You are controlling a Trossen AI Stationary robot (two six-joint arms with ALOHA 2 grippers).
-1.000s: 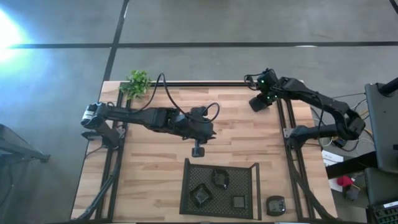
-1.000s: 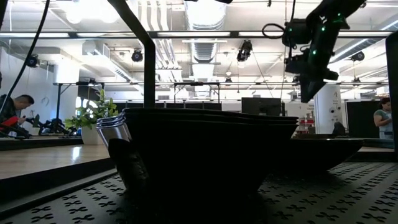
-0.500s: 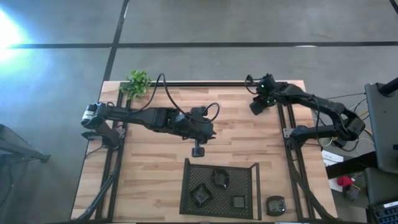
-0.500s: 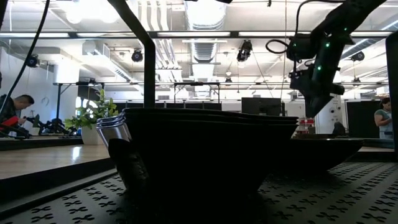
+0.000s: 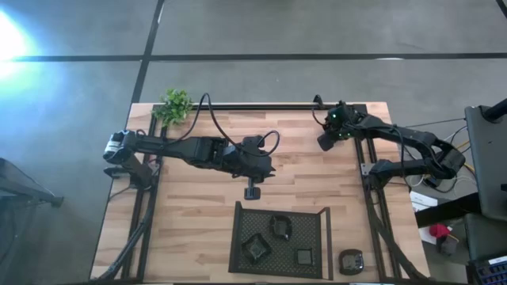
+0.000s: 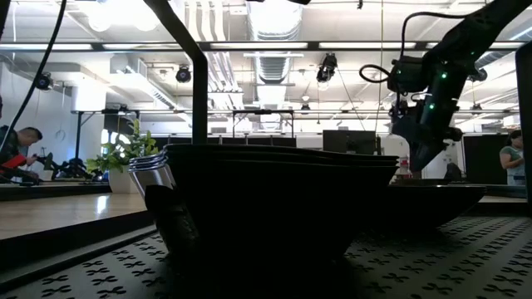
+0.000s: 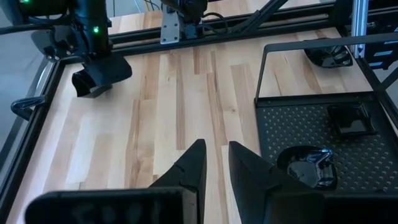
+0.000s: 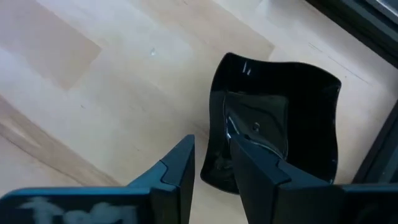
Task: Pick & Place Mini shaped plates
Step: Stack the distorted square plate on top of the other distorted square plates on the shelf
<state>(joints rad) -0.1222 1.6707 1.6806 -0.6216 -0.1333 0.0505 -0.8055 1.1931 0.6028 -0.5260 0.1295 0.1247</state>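
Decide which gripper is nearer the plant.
Left. The left gripper hangs over the table's middle, across from the plant in the far left corner; the right gripper is farther, near the far right edge.

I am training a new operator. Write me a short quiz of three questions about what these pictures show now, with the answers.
1. True or false: the mesh tray holds mini plates in three spots.
2. The right gripper hangs over: A) the tray; B) a lone square plate on the wood; C) bare wood only.
3. Fill in: in the high view, the plate just outside the tray lies to the tray's ____.

Key: 1 true; 2 B; 3 right.
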